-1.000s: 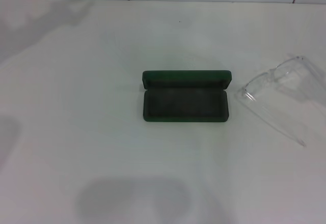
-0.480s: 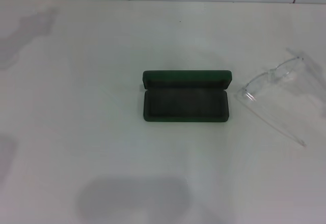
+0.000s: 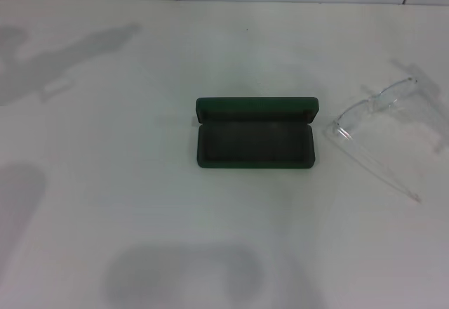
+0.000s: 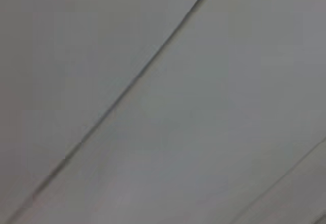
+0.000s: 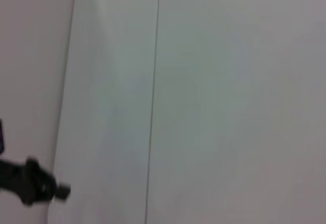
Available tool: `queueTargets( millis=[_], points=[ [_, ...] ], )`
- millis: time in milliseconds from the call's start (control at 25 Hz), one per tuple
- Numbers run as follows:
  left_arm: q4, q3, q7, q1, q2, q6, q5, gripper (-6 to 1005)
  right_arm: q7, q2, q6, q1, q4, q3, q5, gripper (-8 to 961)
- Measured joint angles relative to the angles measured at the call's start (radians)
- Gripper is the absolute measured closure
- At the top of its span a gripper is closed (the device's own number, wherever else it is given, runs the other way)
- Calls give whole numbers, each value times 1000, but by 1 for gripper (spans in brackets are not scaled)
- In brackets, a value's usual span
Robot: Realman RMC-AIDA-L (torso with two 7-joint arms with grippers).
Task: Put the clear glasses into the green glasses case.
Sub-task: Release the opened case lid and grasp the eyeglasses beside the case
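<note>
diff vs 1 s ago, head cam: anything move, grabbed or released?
The clear glasses did not move: the far, right-hand end of the frame only looks a little different than 1 s ago, from shadow and glare, while the near arm lies where it did. Nothing shows them being taken hold of or let go, and only a gripper tip appears in the head view, at the top left edge. The green glasses case stayed put on the table, lid open.

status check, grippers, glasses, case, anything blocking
Only a gripper tip in view, at the top left edge. Clear glasses on the table, right of the green glasses case, apart from it. Case open, nothing inside. Nothing between them.
</note>
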Motion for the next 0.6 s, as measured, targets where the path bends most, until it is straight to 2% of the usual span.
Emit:
queueTargets(
  millis=[120,160,240,360,480,520,600],
  points=[
    [75,0,-131,13,46,48,-94,956,-5,-10,2,0,14,3,-1,84],
    [111,0,-143,15,66,65,-102,956,-7,-14,5,0,21,6,-1,84],
    [142,0,-115,13,91,97,-84,956,-13,-18,11,0,30,7,-1,84],
    [144,0,47,0,113,149,-5,957,-26,-20,27,3,34,2,-1,84],
    [128,1,287,-9,140,172,125,958,-22,-18,27,9,34,-3,-2,84],
    [124,1,375,-6,152,180,171,958,-8,-18,24,12,34,-12,-3,84],
    [115,1,482,-2,163,194,234,958,29,-19,21,15,24,-43,-6,84]
  ],
)
